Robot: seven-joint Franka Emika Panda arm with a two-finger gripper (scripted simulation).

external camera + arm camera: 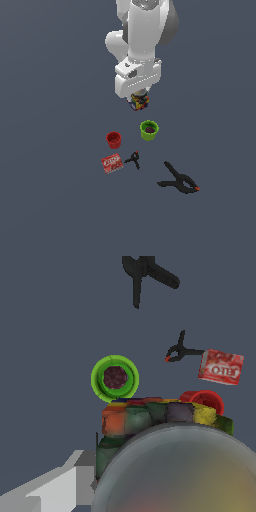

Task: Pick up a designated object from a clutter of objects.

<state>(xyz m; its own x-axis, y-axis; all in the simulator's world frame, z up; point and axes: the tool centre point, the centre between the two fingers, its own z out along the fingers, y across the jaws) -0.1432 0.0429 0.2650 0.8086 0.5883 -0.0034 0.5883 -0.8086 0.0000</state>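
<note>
The multicoloured can point(140, 103) sits directly under my gripper point(139, 99), between its fingers. In the wrist view the can point(150, 418) is very close: its silvery top fills the lower part and the busy label shows at the rim. One pale finger point(60, 483) lies against the can's side; the other finger is hidden. The gripper looks shut on the can. The can is off the floor. The rest of the clutter lies apart from it.
A green cup point(149, 130) point(115, 378) with something dark inside stands nearest the can. A red cup point(114, 140) point(202, 400), a flat red printed box point(112, 163) point(221, 367), a tiny black clamp point(133, 159) point(179, 351) and a large black spring clamp point(178, 181) point(147, 273) lie beyond.
</note>
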